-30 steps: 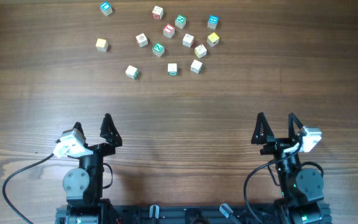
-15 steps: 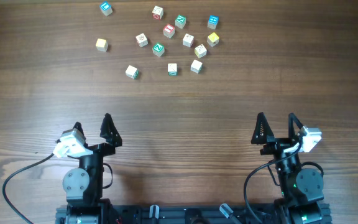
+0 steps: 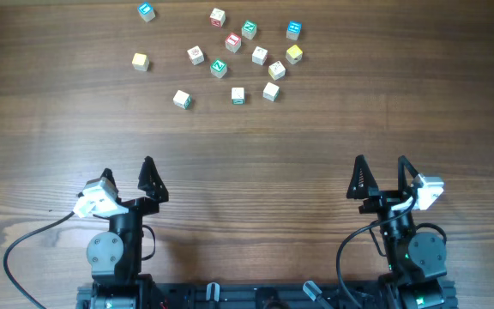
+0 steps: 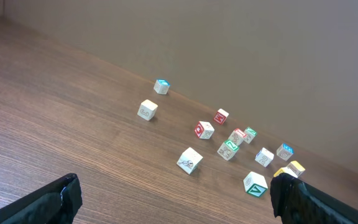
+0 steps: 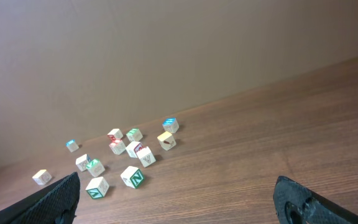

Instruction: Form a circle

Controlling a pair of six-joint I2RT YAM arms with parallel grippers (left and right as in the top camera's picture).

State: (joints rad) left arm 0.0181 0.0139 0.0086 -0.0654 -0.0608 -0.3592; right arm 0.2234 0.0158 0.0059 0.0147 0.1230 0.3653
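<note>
Along the near edge of the wooden worktop point(image 3: 247, 137) we see both arms point(image 3: 114, 245) standing at their bases, well apart from everything else. The left pincer point(image 3: 127, 167) sits toward the near left corner, released, its jaws spread wide with nothing between them. The right pincer point(image 3: 380, 161) sits toward the near right corner, likewise released and holding nothing. In each wrist view we catch only the dark fingertips point(image 4: 55, 202) at the lower corners, with wood and scattered cubes between them.

By the far edge, around its middle, lie the cubes point(image 3: 260, 56), small and whitish with green, red, blue or tan faces. They lie scattered and mostly apart, so the circle is not yet formed. The densest group sits just right of the middle. A blue-topped cube point(image 3: 147, 10) and a tan cube point(image 3: 140, 61) lie off toward the far left corner, and a green-sided cube point(image 3: 182, 99) lies among the nearest to us.
</note>
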